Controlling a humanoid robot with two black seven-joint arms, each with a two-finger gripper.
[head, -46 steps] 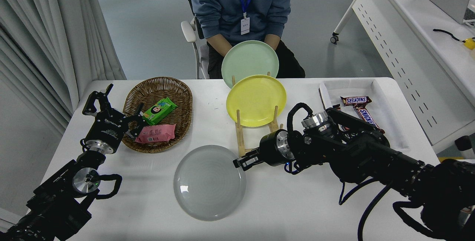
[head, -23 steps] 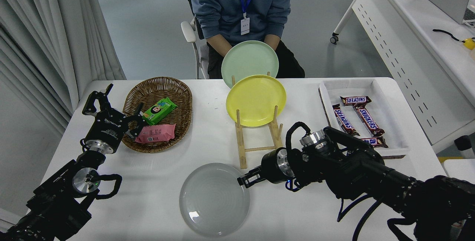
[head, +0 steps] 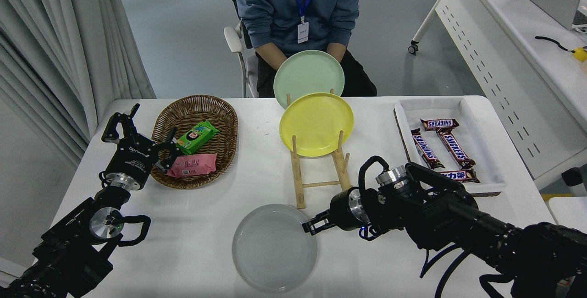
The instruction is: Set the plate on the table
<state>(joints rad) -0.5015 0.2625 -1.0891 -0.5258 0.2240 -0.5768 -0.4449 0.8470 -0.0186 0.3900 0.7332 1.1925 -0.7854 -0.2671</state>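
The pale grey plate [head: 274,247] is near the front edge of the white table [head: 192,224], close to flat; I cannot tell whether it rests on the surface. My right gripper [head: 309,227] is shut on the plate's right rim, with the arm coming in from the lower right. My left gripper [head: 146,131] is open and empty, parked at the lower left beside the basket.
A wooden rack [head: 298,174] behind the grey plate holds a yellow plate [head: 316,124] and a mint green plate [head: 308,74]. A wicker basket [head: 224,119] with snack packs stands at the left. A white tray [head: 477,119] of candy bars is at the right. A person [head: 298,4] sits at the far side.
My right gripper has carried the grey plate away from the rack, toward the table's front and slightly right, and lowered it. The left arm has not moved.
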